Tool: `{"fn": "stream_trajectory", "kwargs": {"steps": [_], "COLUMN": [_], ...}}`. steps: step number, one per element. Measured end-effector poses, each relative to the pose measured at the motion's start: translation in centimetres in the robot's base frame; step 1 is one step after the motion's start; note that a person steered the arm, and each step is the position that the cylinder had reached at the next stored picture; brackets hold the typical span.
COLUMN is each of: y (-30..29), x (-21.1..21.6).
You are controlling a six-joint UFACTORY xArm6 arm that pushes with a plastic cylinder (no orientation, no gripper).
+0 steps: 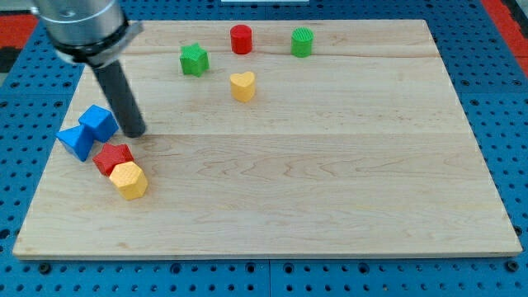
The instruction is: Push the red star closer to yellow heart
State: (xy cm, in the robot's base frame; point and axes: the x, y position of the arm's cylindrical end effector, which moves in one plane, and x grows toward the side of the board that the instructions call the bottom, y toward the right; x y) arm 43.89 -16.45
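The red star [111, 157] lies near the view's left edge of the wooden board, touching a yellow hexagonal block [129, 180] just below it. The yellow heart [242, 85] sits far off toward the view's top middle. My tip [136, 132] rests on the board just above and to the right of the red star, close beside the blue cube [98, 122]. The rod rises to the view's top left.
A blue triangular block [76, 142] lies left of the red star. A green star [195, 59], a red cylinder [241, 39] and a green cylinder [303, 42] stand along the view's top. The board's left edge [49, 177] is near the cluster.
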Motion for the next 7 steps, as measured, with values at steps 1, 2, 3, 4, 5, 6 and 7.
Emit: {"fn": "stream_trajectory", "kwargs": {"steps": [1, 2, 3, 4, 5, 6, 7], "y": [6.5, 12.1, 12.9, 6.1, -2.4, -10.1, -12.3], "x": [2.6, 5.8, 13.6, 18.0, 17.7, 15.1, 11.0]}}
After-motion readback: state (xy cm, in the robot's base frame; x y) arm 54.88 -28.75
